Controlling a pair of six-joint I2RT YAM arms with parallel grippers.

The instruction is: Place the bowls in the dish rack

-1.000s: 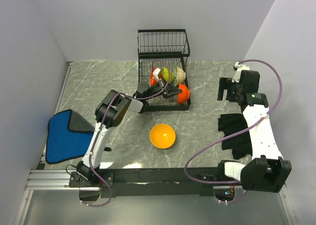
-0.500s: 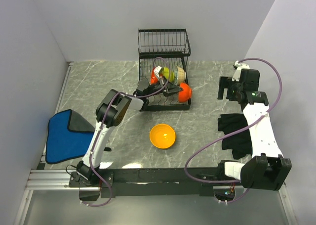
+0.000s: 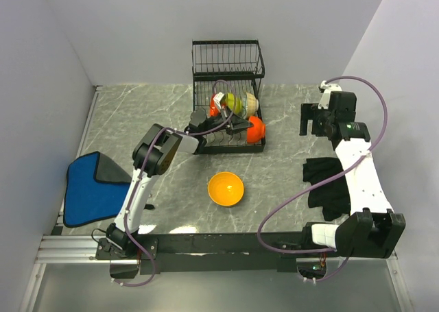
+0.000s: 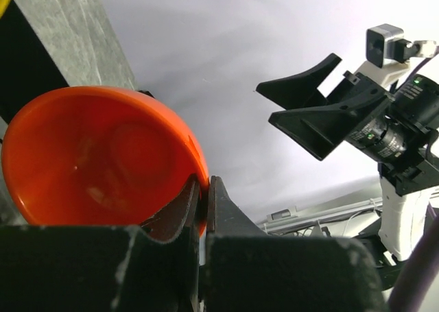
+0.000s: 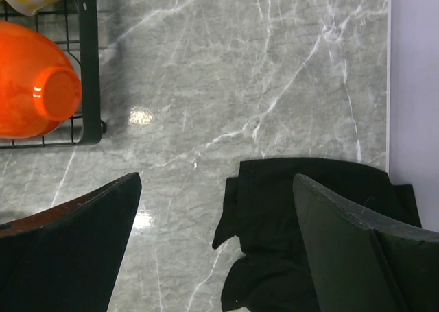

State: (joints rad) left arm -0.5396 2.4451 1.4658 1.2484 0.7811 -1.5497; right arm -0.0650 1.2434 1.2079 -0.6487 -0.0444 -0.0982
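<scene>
The black wire dish rack [image 3: 227, 67] stands at the back of the table. On its lower tier are a lime green bowl [image 3: 233, 103], a cream patterned bowl [image 3: 251, 104], a red-orange bowl [image 3: 213, 110] and a second red-orange bowl [image 3: 256, 128]. My left gripper [image 3: 243, 125] is shut on the rim of that second red-orange bowl [image 4: 103, 154] in the rack's front right corner. An orange bowl [image 3: 226, 188] sits upright on the table in front of the rack. My right gripper [image 3: 309, 121] is open and empty above the table, right of the rack. The blue bowl is out of view.
A black cloth [image 3: 328, 183] lies crumpled at the right, also showing in the right wrist view [image 5: 322, 223]. A blue folded cloth [image 3: 92, 187] lies at the left edge. Walls close in on three sides. The rack's front right corner [image 5: 86, 58] shows in the right wrist view.
My left gripper has stayed in place with the red-orange bowl. My right arm has shifted a little toward the back and left.
</scene>
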